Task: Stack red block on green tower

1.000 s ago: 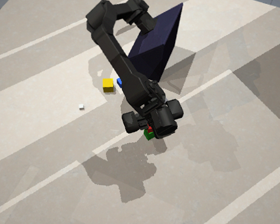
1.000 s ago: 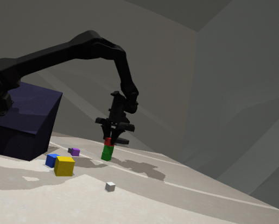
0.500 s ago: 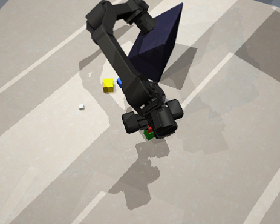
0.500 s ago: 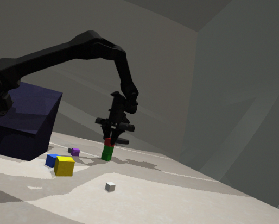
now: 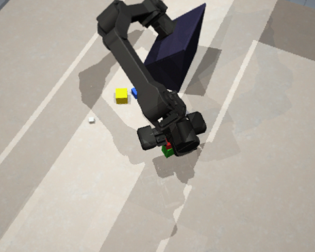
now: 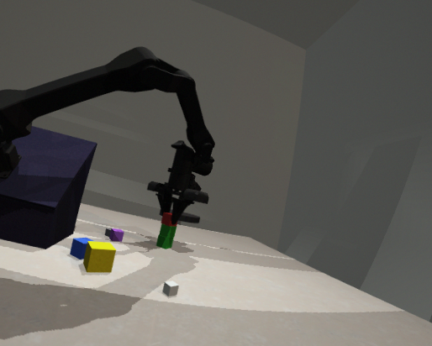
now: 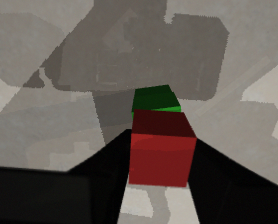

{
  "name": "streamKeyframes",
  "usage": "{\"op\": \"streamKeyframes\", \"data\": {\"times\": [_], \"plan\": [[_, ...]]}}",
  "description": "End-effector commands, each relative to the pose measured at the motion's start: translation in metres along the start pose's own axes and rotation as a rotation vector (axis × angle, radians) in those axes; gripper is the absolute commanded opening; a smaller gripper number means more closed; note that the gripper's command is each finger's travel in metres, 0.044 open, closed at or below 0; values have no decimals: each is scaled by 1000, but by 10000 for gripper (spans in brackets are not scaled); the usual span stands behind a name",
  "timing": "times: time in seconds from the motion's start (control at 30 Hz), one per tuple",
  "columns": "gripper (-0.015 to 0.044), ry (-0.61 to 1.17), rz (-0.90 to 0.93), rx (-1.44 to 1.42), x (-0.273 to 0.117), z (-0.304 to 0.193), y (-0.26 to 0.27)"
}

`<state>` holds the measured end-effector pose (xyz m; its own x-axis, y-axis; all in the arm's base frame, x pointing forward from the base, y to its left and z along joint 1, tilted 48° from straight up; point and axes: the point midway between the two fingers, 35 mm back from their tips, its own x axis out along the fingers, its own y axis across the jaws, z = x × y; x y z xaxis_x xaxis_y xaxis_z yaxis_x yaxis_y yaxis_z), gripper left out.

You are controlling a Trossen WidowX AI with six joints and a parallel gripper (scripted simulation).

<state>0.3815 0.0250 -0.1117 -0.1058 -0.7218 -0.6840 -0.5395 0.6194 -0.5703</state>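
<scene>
The jaws clamp the red block [image 6: 167, 218], which seems to sit right atop the green tower [image 6: 165, 236] on the bench [image 6: 260, 285], so by my judgement placement is nearly done and only release and a clean withdrawal remain.

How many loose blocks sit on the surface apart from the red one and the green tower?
5: yellow block and blue block beside the dark box, purple block and small black block behind them, white block nearest the exterior camera. Others may be hidden.
</scene>
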Motion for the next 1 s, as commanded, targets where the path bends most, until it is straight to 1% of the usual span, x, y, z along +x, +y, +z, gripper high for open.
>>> {"op": "streamKeyframes", "data": {"times": [0.0,0.27,0.97], "plan": [[236,0,0,1,0,0,0],[440,0,0,1,0,0,0],[440,0,0,1,0,0,0]]}}
